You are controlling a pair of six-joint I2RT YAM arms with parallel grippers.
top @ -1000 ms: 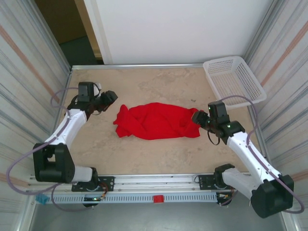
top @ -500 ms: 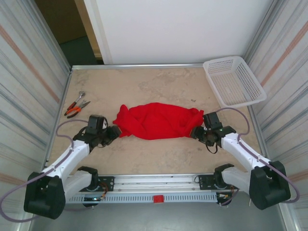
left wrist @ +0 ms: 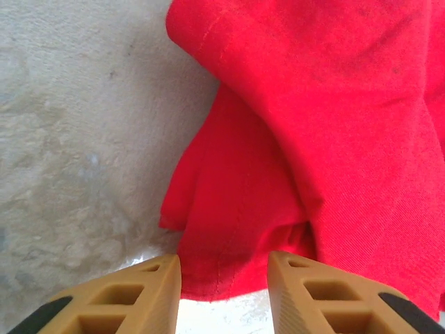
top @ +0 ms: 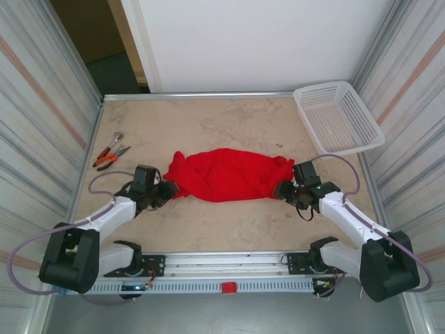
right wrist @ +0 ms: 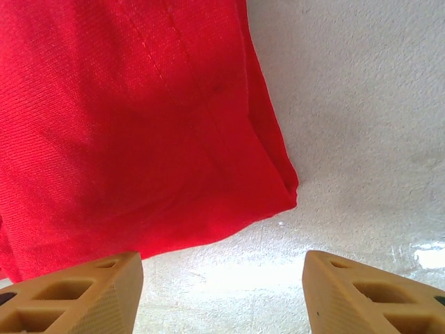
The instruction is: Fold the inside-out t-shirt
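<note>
The inside-out t-shirt (top: pixel 226 175) lies bunched in a red heap across the middle of the table. My left gripper (top: pixel 165 193) sits low at its left end. In the left wrist view that gripper (left wrist: pixel 224 278) is open, and the shirt's hem (left wrist: pixel 229 229) reaches in between the tan fingers (left wrist: pixel 132 296) without being pinched. My right gripper (top: pixel 281 191) is at the shirt's right end. The right wrist view shows this gripper (right wrist: pixel 222 271) open wide over bare table, with the shirt's edge (right wrist: pixel 132 125) just ahead of its fingertips.
Orange-handled pliers (top: pixel 110 150) lie on the table at the left, behind the left arm. A white mesh basket (top: pixel 338 116) stands at the back right corner. Corrugated walls close in both sides of the table (top: pixel 229 122).
Both arms have swung toward the near side and dropped to the shirt's two ends. The left arm's move uncovered the pliers, and its jaws have narrowed somewhat.
</note>
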